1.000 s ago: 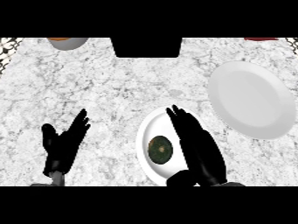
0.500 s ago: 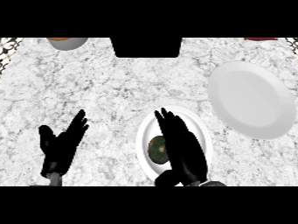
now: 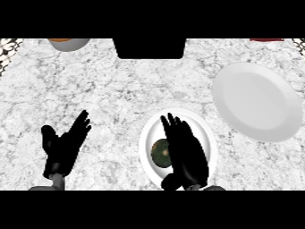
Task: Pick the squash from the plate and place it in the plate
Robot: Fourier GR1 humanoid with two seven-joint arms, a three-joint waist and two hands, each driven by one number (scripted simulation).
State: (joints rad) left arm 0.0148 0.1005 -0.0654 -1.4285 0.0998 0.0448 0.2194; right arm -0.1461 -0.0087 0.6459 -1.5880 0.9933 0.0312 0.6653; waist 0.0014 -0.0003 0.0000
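Head view looks steeply down on a marble counter (image 3: 115, 89); close to its near edge, a little right of the middle, lies a white near plate (image 3: 146, 134); on that plate sits the squash (image 3: 159, 152), dark green and round, towards the plate's left side. The right hand (image 3: 186, 154) comes in from the near edge and lies over the same plate, its fingers straight and pointing at the far edge, its thumb low by the plate's near rim; it is open and curls round nothing; it covers the right side of the squash, and whether it touches the squash cannot be told. A second white far plate (image 3: 257, 103), larger in view, lies towards the counter's right edge, apart from the near plate and bare. The left hand (image 3: 63, 147) rests open near the near edge at the left, fingers up, holding nothing, well apart from both plates. At the far edge stand a grey bowl (image 3: 69, 43) towards the left corner, a black block (image 3: 148, 48) in the middle, and a sliver of a red object (image 3: 267, 40) towards the right corner.
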